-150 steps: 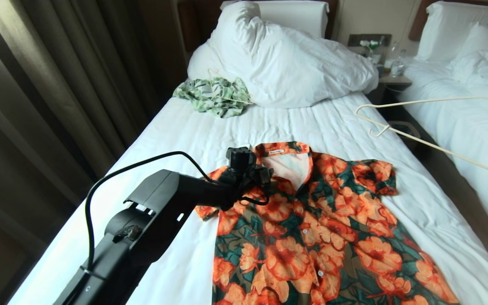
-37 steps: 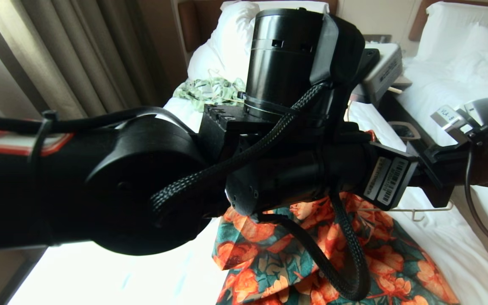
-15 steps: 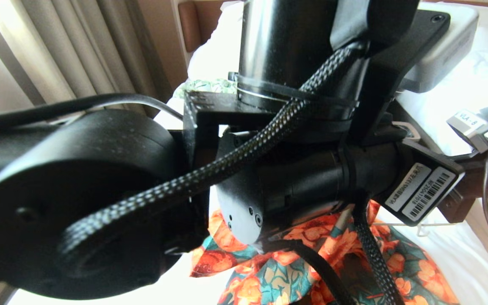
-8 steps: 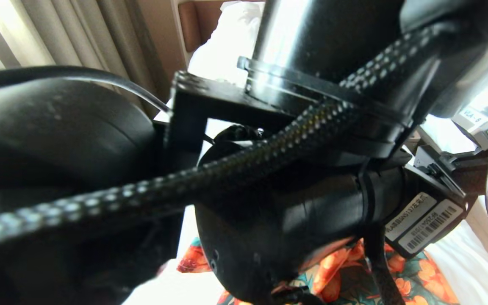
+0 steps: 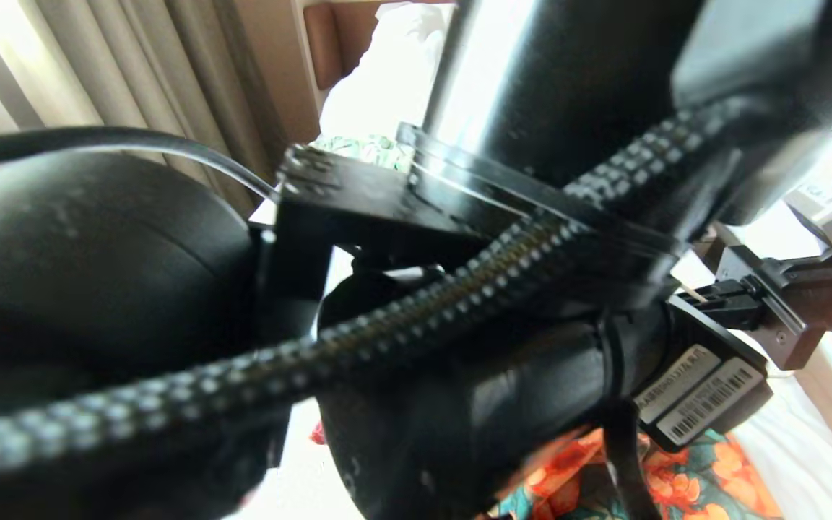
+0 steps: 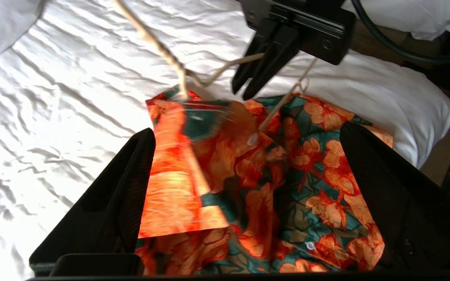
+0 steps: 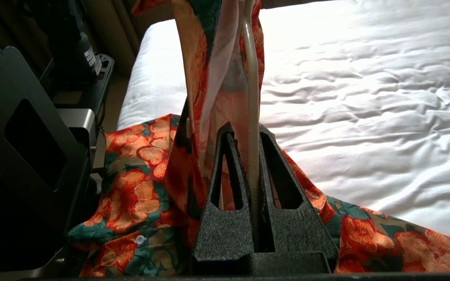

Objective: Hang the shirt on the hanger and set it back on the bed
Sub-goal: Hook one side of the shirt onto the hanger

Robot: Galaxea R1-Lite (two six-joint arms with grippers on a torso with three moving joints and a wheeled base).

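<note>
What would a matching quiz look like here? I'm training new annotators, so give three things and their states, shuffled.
1. left gripper
2. right gripper
3. shirt

A. shut on the hanger's wire
B. partly lifted off the bed, draped on the hanger
C. open, fingers spread either side of the cloth

Pairs: 1-C, 2-A, 3-B

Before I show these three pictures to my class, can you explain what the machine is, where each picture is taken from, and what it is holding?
It is a two-armed robot at a bed. The head camera is mostly blocked by its own left arm. The other two cameras sit on the wrists, behind each hand. The right hand is shut on a cream wire hanger, which is partly inside a flowered shirt. The shirt is lifted at the collar, the rest lying on the white sheet. The left hand is open above the shirt, holding nothing.
</note>
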